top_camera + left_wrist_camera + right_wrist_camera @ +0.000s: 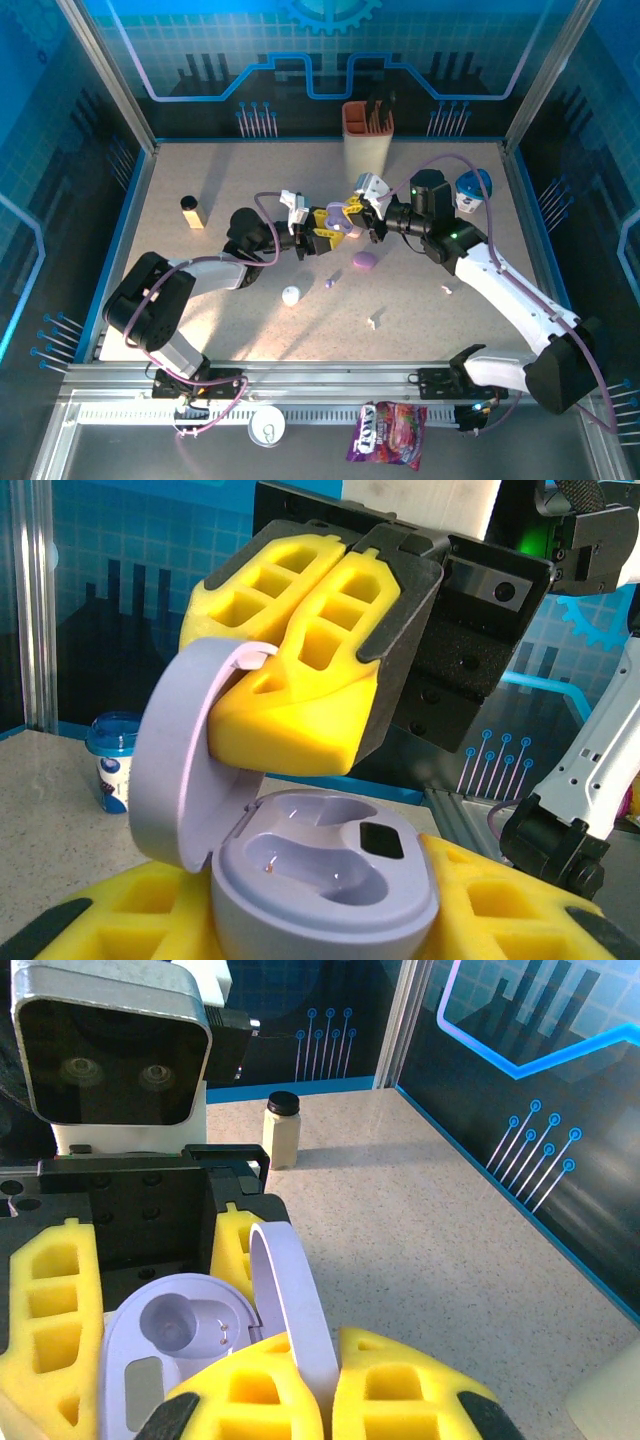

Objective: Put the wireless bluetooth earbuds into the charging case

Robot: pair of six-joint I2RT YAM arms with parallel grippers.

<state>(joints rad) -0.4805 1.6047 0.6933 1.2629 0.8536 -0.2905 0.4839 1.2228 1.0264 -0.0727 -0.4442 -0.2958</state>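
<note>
Lilac case in part-open left gripper

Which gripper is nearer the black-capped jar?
Left. The left gripper, holding the base of the open lilac case, sits on the jar's side of it; the right gripper pinches the lid from the far side, further from the jar.

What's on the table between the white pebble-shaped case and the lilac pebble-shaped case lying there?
A tiny purple plastic earbud, roughly midway between the white pebble-shaped case and the lilac pebble-shaped case, in the top external view.
</note>
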